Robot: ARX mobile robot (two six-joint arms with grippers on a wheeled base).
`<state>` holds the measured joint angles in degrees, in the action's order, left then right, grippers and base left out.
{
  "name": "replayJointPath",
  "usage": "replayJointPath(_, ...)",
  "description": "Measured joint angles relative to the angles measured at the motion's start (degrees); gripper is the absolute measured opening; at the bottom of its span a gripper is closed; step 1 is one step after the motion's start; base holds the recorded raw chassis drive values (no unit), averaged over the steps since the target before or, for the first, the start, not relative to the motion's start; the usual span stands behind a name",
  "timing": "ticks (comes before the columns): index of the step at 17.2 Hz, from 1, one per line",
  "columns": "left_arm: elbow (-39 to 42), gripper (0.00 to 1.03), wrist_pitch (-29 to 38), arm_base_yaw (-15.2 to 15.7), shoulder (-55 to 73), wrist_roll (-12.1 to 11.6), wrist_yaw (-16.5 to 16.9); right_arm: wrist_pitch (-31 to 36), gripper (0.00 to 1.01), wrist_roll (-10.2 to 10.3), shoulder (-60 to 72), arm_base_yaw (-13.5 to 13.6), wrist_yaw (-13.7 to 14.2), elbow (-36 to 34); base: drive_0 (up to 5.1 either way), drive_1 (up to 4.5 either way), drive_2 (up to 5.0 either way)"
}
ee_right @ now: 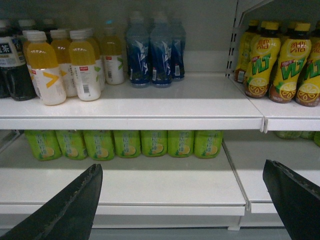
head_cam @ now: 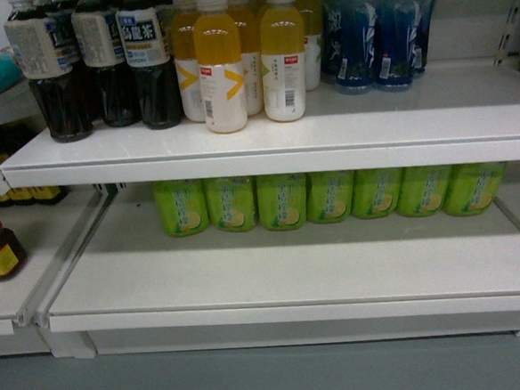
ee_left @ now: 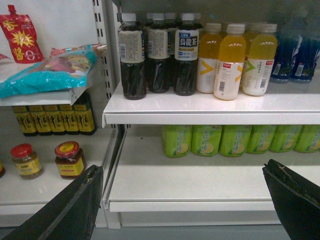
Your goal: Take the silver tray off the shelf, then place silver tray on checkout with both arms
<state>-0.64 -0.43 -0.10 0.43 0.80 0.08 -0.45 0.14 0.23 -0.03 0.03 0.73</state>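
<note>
While facing the shelf (head_cam: pixel 283 274), left pincer (ee_left: pixel 182 200) and right pincer (ee_right: pixel 182 200) gape wide, holding nothing.

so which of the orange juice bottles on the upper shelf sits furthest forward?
The front-centre orange juice bottle, white cap and yellow chevron label, standing ahead of the other orange bottles and nearest the upper shelf edge.

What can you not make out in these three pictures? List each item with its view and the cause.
Silver tray and checkout: in no view.
Green bottles: tops hidden behind the upper shelf board, head view.
Left gripper and right gripper: fingers cut off by the bottom edge, wrist views.
Dark tea bottles: label print too small to read, head view.
</note>
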Motion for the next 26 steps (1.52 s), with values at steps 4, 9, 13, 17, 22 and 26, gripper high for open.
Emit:
replayJointPath(4,0.0,0.98,0.17,0.0,0.0,-0.22,-0.15,0.17,0.98,0.07,0.0,0.02,-0.02,0.0,0.0,0.0,0.0)
replayJointPath(9,0.0,0.98,0.2,0.0,0.0,-0.22,-0.11,0.15,0.98,0.04,0.0,0.02,-0.02,0.0,0.0,0.0,0.0)
replayJointPath(13,0.0,0.98,0.17,0.0,0.0,-0.24,-0.04,0.22,0.98,-0.02,0.0,0.0,0.0,0.0,0.0,0.0,0.0)
replayJointPath(17,0.0,0.98,0.28,0.0,0.0,-0.24,-0.07,0.17,0.98,0.0,0.0,0.0,-0.02,0.0,0.0,0.0,0.0)
replayJointPath(22,0.0,0.98,0.22,0.0,0.0,-0.24,-0.09,0.22,0.98,0.0,0.0,0.0,-0.02,0.0,0.0,0.0,0.0)
replayJointPath(26,0.0,0.98,0.22,0.0,0.0,-0.24,-0.09,0.22,0.98,0.0,0.0,0.0,-0.02,0.0,0.0,0.0,0.0)
